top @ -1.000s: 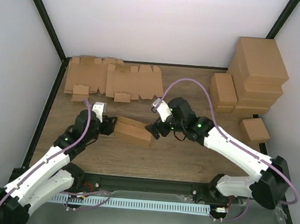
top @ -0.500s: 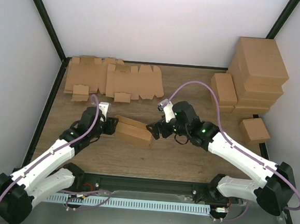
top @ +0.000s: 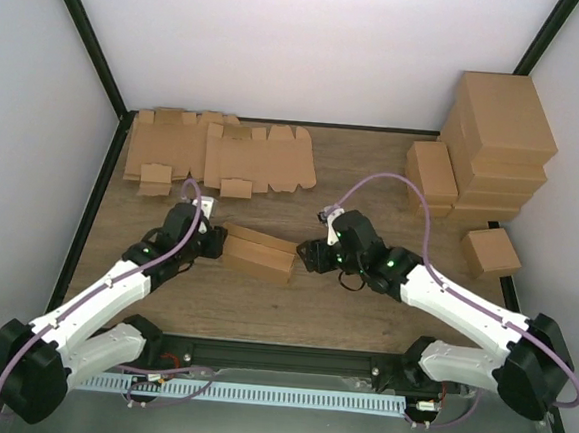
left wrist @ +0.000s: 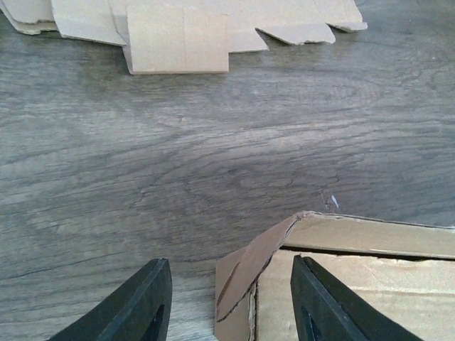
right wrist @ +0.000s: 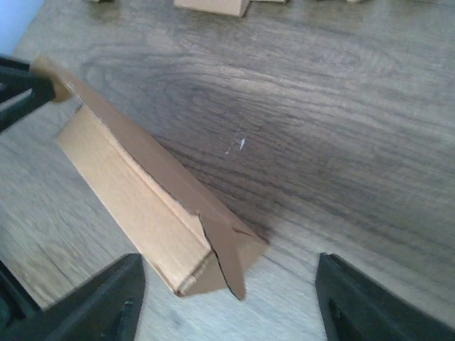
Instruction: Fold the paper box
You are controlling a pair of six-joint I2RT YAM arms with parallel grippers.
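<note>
The paper box (top: 258,251) is a small oblong brown cardboard piece, partly folded, lying on the table between my two grippers. My left gripper (top: 214,243) is open at its left end; in the left wrist view the box's end flap (left wrist: 256,277) stands between the fingers (left wrist: 146,305) without a grip. My right gripper (top: 307,254) is open at the box's right end. In the right wrist view the box (right wrist: 142,206) lies between the wide-spread fingers (right wrist: 99,302), its end flap (right wrist: 227,263) loose.
Flat die-cut cardboard blanks (top: 219,156) lie at the back left, also seen in the left wrist view (left wrist: 178,39). Stacked larger brown cartons (top: 491,142) fill the back right corner, with one small folded box (top: 490,250) in front of them.
Both arms have moved lower. The right gripper shifted down and right a little; the left wrist came down at the box's left end. The box stayed put.
</note>
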